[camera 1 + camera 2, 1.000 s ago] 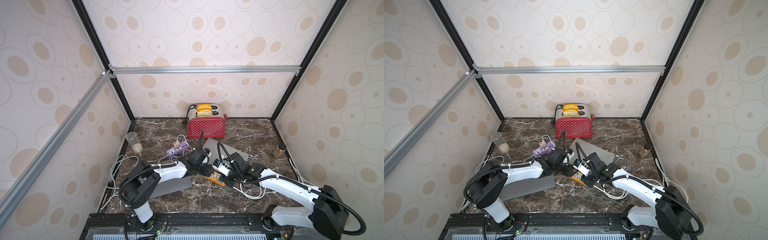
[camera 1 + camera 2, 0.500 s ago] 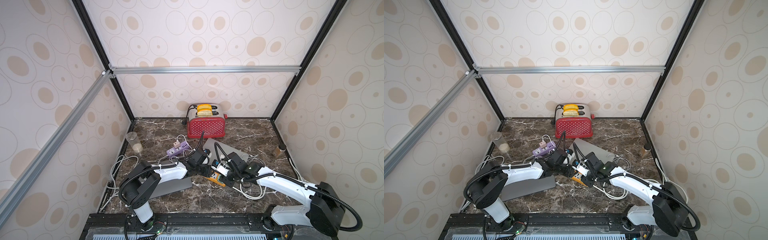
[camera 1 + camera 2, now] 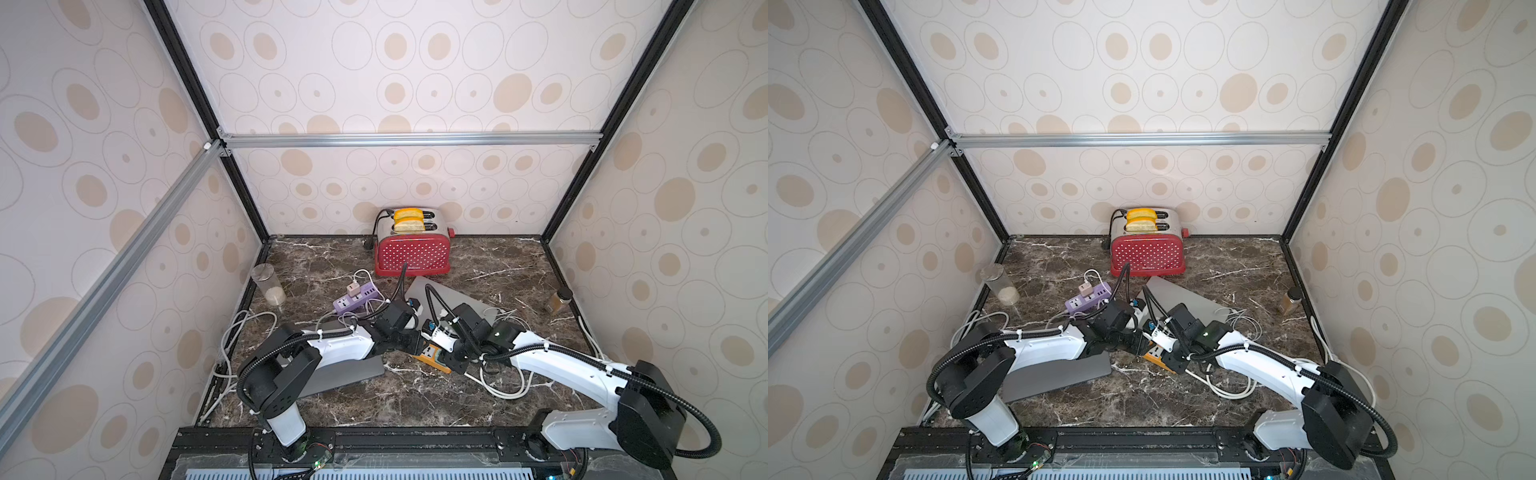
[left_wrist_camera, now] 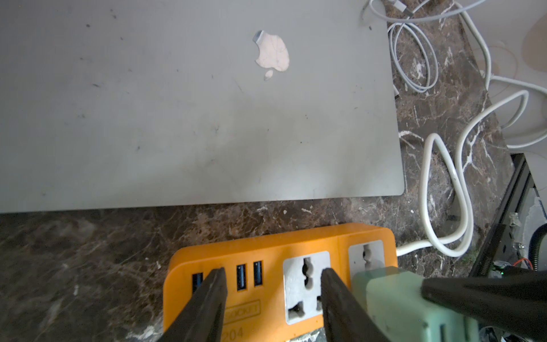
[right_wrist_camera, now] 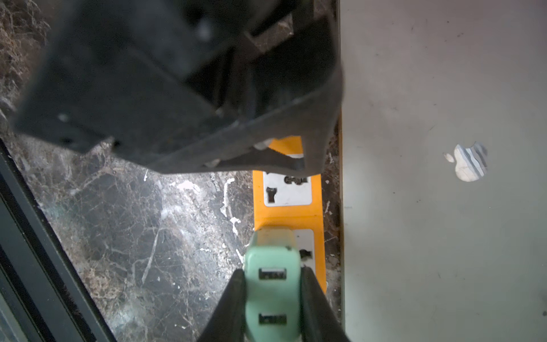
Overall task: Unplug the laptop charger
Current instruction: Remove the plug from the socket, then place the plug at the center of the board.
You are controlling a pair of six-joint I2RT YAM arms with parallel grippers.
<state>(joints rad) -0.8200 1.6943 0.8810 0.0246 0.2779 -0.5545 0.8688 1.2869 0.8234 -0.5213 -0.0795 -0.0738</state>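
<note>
on the orange power strip [image 4: 266, 245] we read part of a raised word, "socket", and below it "204"; the closed silver laptop [image 4: 177, 103] just beside it carries a pale apple logo [image 4: 273, 54]. the red dotted toaster [image 3: 412, 253] has a small white word on its front, too small for us to read. the worktop [image 3: 415, 399] is dark brown marble with white veins, walled in by cream paper with beige ovals, black posts and a silver rail [image 3: 407, 139]. a tall clear jar [image 3: 270, 286] by the left wall holds a shallow layer of something pale, a small dark-lidded jar [image 3: 558, 300] by the right wall holds something amber, and two slices of toast [image 3: 409, 219] stand in the toaster's slots. the mint-green charger [image 5: 272, 299], two usb ports on its back, stands over the end socket of the orange strip near the middle of the worktop; we cannot tell whether its pins are fully in. the right fingers [image 5: 310, 293] are closed on its two sides. the left fingers [image 4: 207, 299] stand about half apart, tips on the strip's top face, one by the blue usb ports, one on the next socket, clasping nothing. white cables [image 3: 503, 382] loop on the worktop beside the strip.
</note>
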